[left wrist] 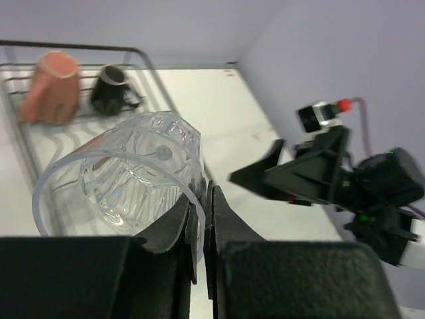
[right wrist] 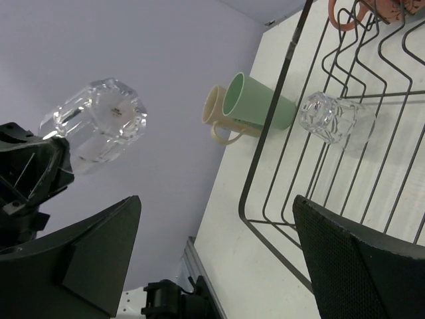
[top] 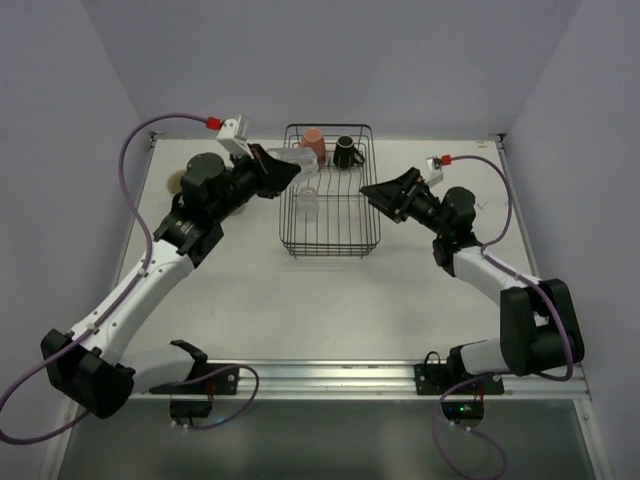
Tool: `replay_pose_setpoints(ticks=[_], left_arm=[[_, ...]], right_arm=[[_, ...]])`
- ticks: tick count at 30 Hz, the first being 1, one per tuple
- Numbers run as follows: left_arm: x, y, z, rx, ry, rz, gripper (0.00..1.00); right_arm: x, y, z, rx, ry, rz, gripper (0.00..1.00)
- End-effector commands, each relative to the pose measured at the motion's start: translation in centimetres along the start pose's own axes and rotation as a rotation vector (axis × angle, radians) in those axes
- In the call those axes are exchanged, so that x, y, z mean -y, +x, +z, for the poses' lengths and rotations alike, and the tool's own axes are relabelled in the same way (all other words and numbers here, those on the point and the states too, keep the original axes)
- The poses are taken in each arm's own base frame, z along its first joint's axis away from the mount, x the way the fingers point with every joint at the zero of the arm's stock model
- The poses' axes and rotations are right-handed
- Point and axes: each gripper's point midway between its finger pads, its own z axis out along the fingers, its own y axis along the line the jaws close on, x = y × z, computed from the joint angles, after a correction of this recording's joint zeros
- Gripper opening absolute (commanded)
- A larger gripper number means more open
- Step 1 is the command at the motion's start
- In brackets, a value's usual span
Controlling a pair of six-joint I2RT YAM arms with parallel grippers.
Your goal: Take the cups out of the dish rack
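My left gripper (top: 281, 169) (left wrist: 202, 194) is shut on the rim of a clear glass (top: 298, 160) (left wrist: 136, 169) and holds it in the air at the left edge of the dish rack (top: 330, 242). The held glass also shows in the right wrist view (right wrist: 99, 123). In the rack are a salmon-pink mug (top: 314, 146) (left wrist: 50, 86), a black mug (top: 346, 152) (left wrist: 110, 90) and a second clear glass (top: 308, 204) (right wrist: 335, 119) standing on end. My right gripper (top: 380, 195) (right wrist: 216, 206) is open and empty beside the rack's right side.
A mint-green tumbler (right wrist: 257, 103) and a cream mug stand side by side on the table left of the rack (right wrist: 292, 66). The left arm hides most of them in the top view. Walls close the table on three sides.
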Motion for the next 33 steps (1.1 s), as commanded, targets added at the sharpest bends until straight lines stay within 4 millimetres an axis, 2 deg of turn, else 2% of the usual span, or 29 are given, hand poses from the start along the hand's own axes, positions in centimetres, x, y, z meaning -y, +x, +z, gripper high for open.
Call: replay_pose_setpoints(ticks=[1,3,4,6,7,9,10,12,13,18,22,25,29,33], left_arm=[[-6.9,0.3,-3.6,-0.081,-0.371,0.146,0.0],[-9.6,0.7,-5.3,-0.126,-0.487,0.182,0.0],[-11.1,2.0,-6.7,-0.187,-0.555,0.182,0.0],[-13.3,3.0,-8.3,-0.243,-0.621,0.159,0.0],[-14.1,4.8,-9.2,-0.317,-0.636,0.139,0.0],[-15.6,6.3,-10.5,-0.381,-0.69,0.12,0.0],[-16.4,7.7,-11.3,-0.439,-0.724,0.111,0.0],[-17.6,8.6,-12.2,-0.488,-0.766,0.112,0.0],[-18.3,9.7,-12.5,-0.543,-0.79,0.109,0.0],[-20.4,12.8,-13.0,-0.701,-0.834,0.109,0.0],[-22.9,14.9,-14.0,-0.772,-0.92,0.136,0.0],[-24.0,16.3,-14.1,-0.812,-0.937,0.144,0.0],[-24.9,17.2,-13.6,-0.818,-0.935,0.156,0.0],[-26.1,16.7,-13.1,-0.794,-0.982,0.185,0.0]], right_arm=[[-1.4,-0.6,-0.7,0.021,-0.024,-0.091,0.99],[-1.9,-1.0,-0.9,0.033,-0.013,-0.143,0.99],[-1.2,-1.0,-1.0,0.035,0.029,-0.137,0.99],[-1.8,-1.6,-1.4,0.057,0.042,-0.196,0.99],[-1.3,-1.4,-1.6,0.05,0.072,-0.195,0.99],[-1.7,-2.2,-1.9,0.081,0.092,-0.246,0.99],[-1.5,-2.1,-2.0,0.075,0.111,-0.244,0.99],[-1.8,-2.4,-2.1,0.074,0.12,-0.267,0.99],[-1.6,-2.1,-2.1,0.062,0.132,-0.262,0.99],[-1.3,-2.2,-1.9,0.044,0.159,-0.305,0.99],[-0.6,-1.1,-1.2,-0.021,0.197,-0.319,0.99],[-0.6,-0.4,-0.5,-0.054,0.198,-0.331,0.99],[-0.9,0.1,0.0,-0.061,0.197,-0.354,0.99],[-0.9,0.7,0.3,-0.076,0.196,-0.352,0.99]])
